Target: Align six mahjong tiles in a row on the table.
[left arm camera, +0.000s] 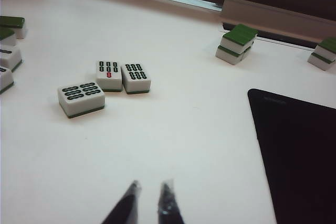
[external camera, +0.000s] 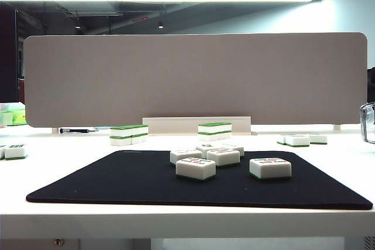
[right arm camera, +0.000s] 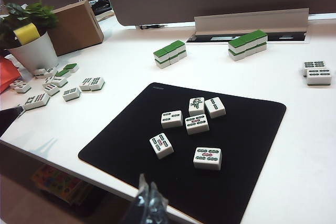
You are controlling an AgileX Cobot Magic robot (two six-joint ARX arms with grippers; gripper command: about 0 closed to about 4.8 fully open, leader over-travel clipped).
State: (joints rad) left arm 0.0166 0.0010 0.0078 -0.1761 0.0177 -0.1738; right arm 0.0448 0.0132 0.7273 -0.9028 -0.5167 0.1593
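1. The six small white mahjong tiles with thin green bases (right arm camera: pixel 191 127) lie scattered on the large black rectangular mat (right arm camera: pixel 121 150), in the lower middle of the right wrist view; four cluster together, one (right arm camera: pixel 161 146) sits skewed toward the lower left of the group, and one (right arm camera: pixel 208 158) sits apart below; none forms a row yet.
2. The left gripper (left arm camera: pixel 149 198) hangs over bare white desk (left arm camera: pixel 184 145) at the bottom of its own view, its dark fingers (left arm camera: pixel 127 203) nearly pressed together and pinching nothing; the right gripper (right arm camera: pixel 148 195) hovers off the near edge of the mat, its fingers (right arm camera: pixel 143 188) appearing pressed together and empty.
3. The step in hand looks like the first approach; the right gripper seems better placed, being nearer the tiles.
4. Judged advice: begin with the lone outlying tile, since it has free space around it; spread the fingers before descending, then square them to its long sides.
5. Pick a clear line first; the tight cluster risks knocking neighbours, so take outer tiles before inner ones.
6. Leave the green-topped stacked tiles (right arm camera: pixel 170 54) near the upper middle alone.
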